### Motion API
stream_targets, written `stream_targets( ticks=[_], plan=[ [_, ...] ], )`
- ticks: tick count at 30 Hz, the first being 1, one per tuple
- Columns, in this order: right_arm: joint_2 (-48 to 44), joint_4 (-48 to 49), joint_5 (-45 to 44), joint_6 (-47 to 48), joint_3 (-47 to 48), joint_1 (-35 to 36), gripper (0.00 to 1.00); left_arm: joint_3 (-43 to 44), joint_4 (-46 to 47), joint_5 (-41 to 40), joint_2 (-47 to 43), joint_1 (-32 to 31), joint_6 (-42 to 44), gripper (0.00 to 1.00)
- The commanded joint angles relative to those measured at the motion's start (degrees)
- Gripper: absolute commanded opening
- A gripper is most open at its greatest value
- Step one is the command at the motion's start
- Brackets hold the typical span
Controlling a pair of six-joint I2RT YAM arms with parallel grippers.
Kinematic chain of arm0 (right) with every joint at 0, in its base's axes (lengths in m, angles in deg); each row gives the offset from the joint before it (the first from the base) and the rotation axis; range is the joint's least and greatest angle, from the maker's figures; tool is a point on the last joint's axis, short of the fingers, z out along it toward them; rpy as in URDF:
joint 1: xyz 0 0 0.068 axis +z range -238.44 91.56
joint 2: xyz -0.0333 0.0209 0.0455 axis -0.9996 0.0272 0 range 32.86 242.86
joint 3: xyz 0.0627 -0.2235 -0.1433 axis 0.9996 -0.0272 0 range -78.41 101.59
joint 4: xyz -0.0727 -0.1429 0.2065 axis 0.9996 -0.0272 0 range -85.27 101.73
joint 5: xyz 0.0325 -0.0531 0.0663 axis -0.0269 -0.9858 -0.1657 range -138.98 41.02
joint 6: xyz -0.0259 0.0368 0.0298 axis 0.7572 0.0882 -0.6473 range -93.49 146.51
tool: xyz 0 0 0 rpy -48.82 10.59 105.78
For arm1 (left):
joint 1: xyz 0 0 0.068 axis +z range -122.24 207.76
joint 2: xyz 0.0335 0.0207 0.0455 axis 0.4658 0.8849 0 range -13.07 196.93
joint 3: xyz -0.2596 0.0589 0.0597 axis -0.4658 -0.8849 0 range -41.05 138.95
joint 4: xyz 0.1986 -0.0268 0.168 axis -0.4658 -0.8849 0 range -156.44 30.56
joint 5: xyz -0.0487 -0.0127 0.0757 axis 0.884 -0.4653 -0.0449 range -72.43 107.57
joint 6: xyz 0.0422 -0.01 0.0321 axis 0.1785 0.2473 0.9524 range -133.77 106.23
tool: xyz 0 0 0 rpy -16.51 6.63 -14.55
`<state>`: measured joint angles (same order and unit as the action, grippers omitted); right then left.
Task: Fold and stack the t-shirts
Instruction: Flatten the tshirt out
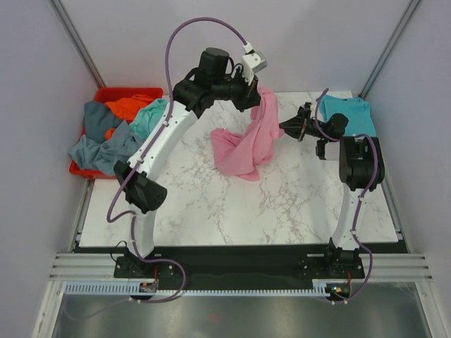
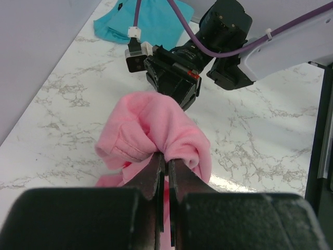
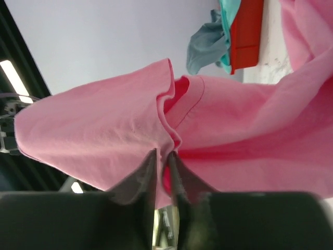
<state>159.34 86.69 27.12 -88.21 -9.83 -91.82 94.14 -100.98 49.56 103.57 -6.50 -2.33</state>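
Note:
The pink t-shirt [image 1: 243, 148] hangs over the marble table [image 1: 211, 211], lifted at its top, with its lower part draped on the surface. My left gripper [image 1: 257, 95] is shut on a bunched fold at the top of the pink t-shirt [image 2: 156, 130]; its jaws [image 2: 167, 155] pinch the cloth. My right gripper [image 1: 284, 127] meets the shirt's right edge, and in the right wrist view its jaws [image 3: 162, 153] are closing on a hemmed fold of the pink t-shirt [image 3: 104, 130]. A teal t-shirt [image 1: 349, 113] lies folded flat at the back right.
A red bin [image 1: 130, 94] stands on the table's back left corner, holding a grey-blue t-shirt [image 1: 99, 151], an orange one [image 1: 130, 107] and a mint one [image 1: 151, 116] that spill over its rim. The left arm's white link [image 1: 165, 137] crosses the table's left side.

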Motion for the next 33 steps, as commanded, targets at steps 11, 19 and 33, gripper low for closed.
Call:
stream_targets(
  ticks=[11,19,33],
  plan=[
    [-11.8,22.1,-2.3,-8.6,2.3,-10.9,0.0,-3.2,1.4,-13.9,0.6,1.9,0.3,0.84],
    [-16.7,22.5,-4.9,-8.8,7.2,-14.9,0.0,-21.9,0.2,-21.3,-10.0,1.2,1.9,0.93],
    [-18.3,25.8,-4.7,-11.1,1.4,-16.5,0.0,-34.8,-3.1,-23.7,-1.3,7.1,-4.3,0.87]
  ],
)
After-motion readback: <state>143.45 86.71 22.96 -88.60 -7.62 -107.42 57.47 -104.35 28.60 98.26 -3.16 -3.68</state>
